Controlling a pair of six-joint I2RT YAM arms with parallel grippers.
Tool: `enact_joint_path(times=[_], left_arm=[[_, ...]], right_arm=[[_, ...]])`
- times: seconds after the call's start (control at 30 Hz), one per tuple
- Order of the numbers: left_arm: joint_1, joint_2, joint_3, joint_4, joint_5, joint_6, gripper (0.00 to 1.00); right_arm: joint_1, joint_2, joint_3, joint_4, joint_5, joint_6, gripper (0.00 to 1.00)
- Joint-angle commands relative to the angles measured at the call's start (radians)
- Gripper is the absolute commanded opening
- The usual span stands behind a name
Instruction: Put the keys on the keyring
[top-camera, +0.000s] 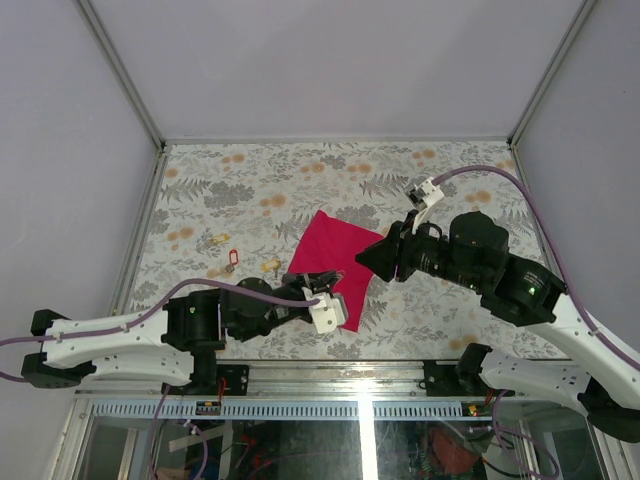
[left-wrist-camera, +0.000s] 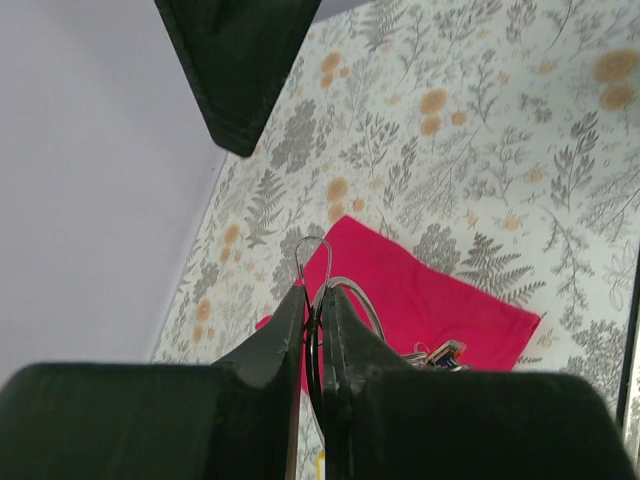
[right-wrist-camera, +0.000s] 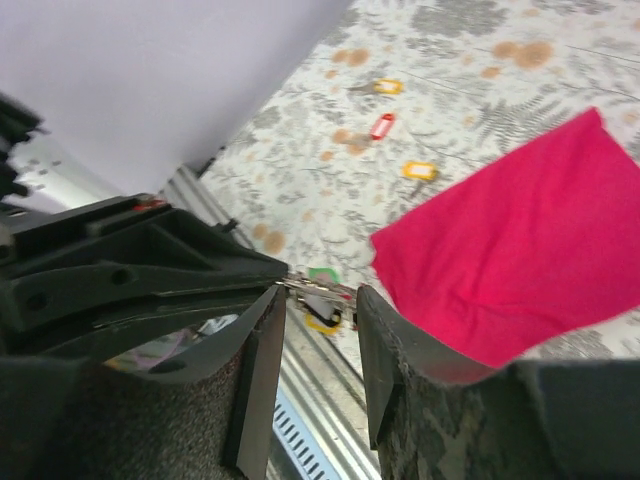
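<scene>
left gripper clamped on keyring, right gripper released beside it

tabletop (top-camera: 300, 180): floral cover, walled on the left, far and right sides. magenta cloth (top-camera: 335, 245) lies flat about mid-tabletop, one corner pointing to the far edge.

left gripper (left-wrist-camera: 312, 295): reaches in from the near-left corner to the near-left border of the cloth. jaws clenched tight on the keyring (left-wrist-camera: 313, 239). a thin silver wire loop stands up out of the pinch, and a wider arc of ring curves off to one side. a small metal piece shows by that arc over the cloth.

right gripper (right-wrist-camera: 318, 292): comes in from the right edge, over the right half of the cloth, nose pointed at the left gripper. jaws released, a clear gap between the two fingers and nothing pinched. in the right wrist view a green-headed key (right-wrist-camera: 322, 272) and a yellow one (right-wrist-camera: 320, 322) show just past the fingertips, on the table far below the tip of the left gripper.

the keys (right-wrist-camera: 420, 171): loose on the bare tabletop between the cloth and the left edge, none on the ring. three more read clearly in the right wrist view: two yellowish, and a red-headed key (right-wrist-camera: 381, 126) between them. all lie apart from each other and well apart from both grippers. the top view hints at a fourth small piece nearer the left edge, too small to make out.
</scene>
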Motion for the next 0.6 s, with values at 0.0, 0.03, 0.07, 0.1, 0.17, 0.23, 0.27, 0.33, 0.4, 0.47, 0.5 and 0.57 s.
enact_joint_path(times=[0.0, 0.03, 0.07, 0.1, 0.17, 0.23, 0.27, 0.33, 0.4, 0.47, 0.5, 0.57], left_arm=[[0.000, -0.008, 0.070, -0.059, -0.078, 0.018, 0.00], [0.001, -0.012, 0.077, -0.079, -0.090, 0.009, 0.00], [0.001, -0.014, 0.083, -0.105, -0.103, 0.001, 0.00], [0.001, -0.020, 0.086, -0.120, -0.112, -0.006, 0.00], [0.001, -0.038, 0.085, -0.135, -0.136, -0.015, 0.00], [0.001, -0.056, 0.082, -0.148, -0.158, -0.025, 0.00], [0.000, -0.062, 0.083, -0.157, -0.171, -0.029, 0.00], [0.001, -0.068, 0.090, -0.182, -0.193, -0.035, 0.00], [0.001, -0.075, 0.103, -0.199, -0.208, -0.036, 0.00], [0.001, -0.085, 0.116, -0.208, -0.218, -0.031, 0.00], [0.001, -0.087, 0.124, -0.212, -0.221, -0.028, 0.00], [0.001, -0.091, 0.138, -0.216, -0.228, -0.020, 0.00]], right_arm=[[0.001, 0.026, 0.028, -0.072, 0.206, -0.035, 0.42], [0.001, 0.043, 0.031, -0.083, 0.229, -0.036, 0.42], [0.000, 0.062, 0.035, -0.094, 0.248, -0.037, 0.42], [0.001, 0.085, 0.041, -0.103, 0.265, -0.035, 0.42], [-0.003, 0.135, 0.049, -0.109, 0.278, -0.035, 0.42], [-0.041, 0.189, 0.050, -0.096, 0.224, -0.033, 0.42], [-0.083, 0.216, 0.040, -0.076, 0.163, -0.023, 0.42], [-0.161, 0.260, 0.005, -0.010, 0.033, 0.005, 0.42], [-0.195, 0.310, -0.020, 0.058, -0.031, 0.010, 0.43], [-0.202, 0.368, -0.031, 0.118, -0.066, 0.003, 0.43], [-0.205, 0.412, -0.034, 0.148, -0.083, 0.002, 0.43], [-0.207, 0.486, -0.036, 0.204, -0.114, 0.002, 0.43]])
